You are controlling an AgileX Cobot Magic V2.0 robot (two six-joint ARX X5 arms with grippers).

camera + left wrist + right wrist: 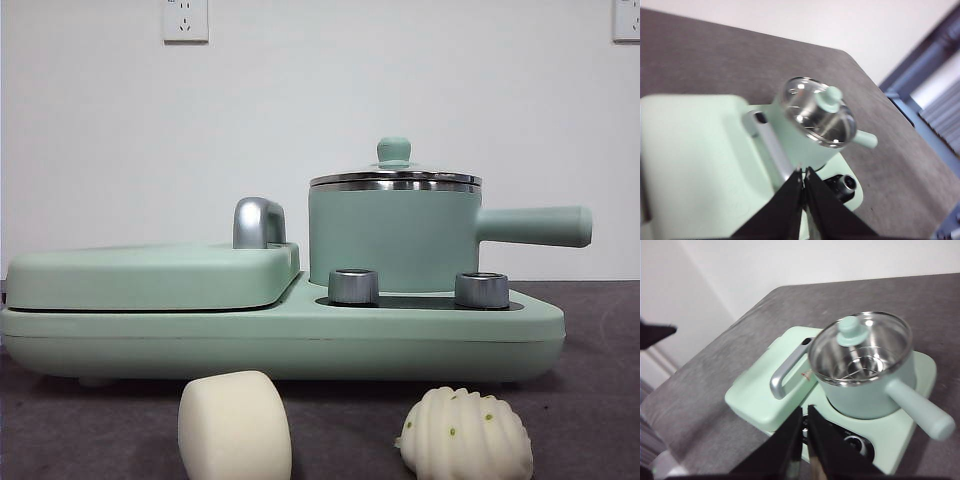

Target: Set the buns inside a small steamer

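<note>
- The smooth cream-white cylindrical bun (235,425) lies on its side on the dark grey bench (600,400), at the near edge, left of centre in the front view.
- The oval pleated bun with green flecks (466,436) sits to its right — the two are apart, not touching, and both lie in front of the mint-green cooker base (280,335).
- The small mint-green steamer pot with a steel rim (392,240) stands on the right half of that base, behind two steel knobs (353,286), its straight handle (535,226) pointing right.
- Its glass lid with a green knob (852,331) is on; a steel rack shows through it in the right wrist view. By my reading the lid must come off before any bun goes in.
- The flat mint-green griddle lid with a chrome handle (150,275) covers the left half of the base.
- The left gripper (803,181) hangs above the cooker with its jaws drawn narrow, nearly meeting, holding nothing.
- The right gripper (804,421) likewise hovers above the base near the knobs, jaws close together and empty.
- Handling, as a judgement: the buns look light and soft — a hard squeeze would likely dent them. The cylinder is best taken across its curved flank, the pleated one across its shorter width, where the ridges should give some hold.
- The lid's knob is the obvious place to lift it; it looks smooth and may slip.
</note>
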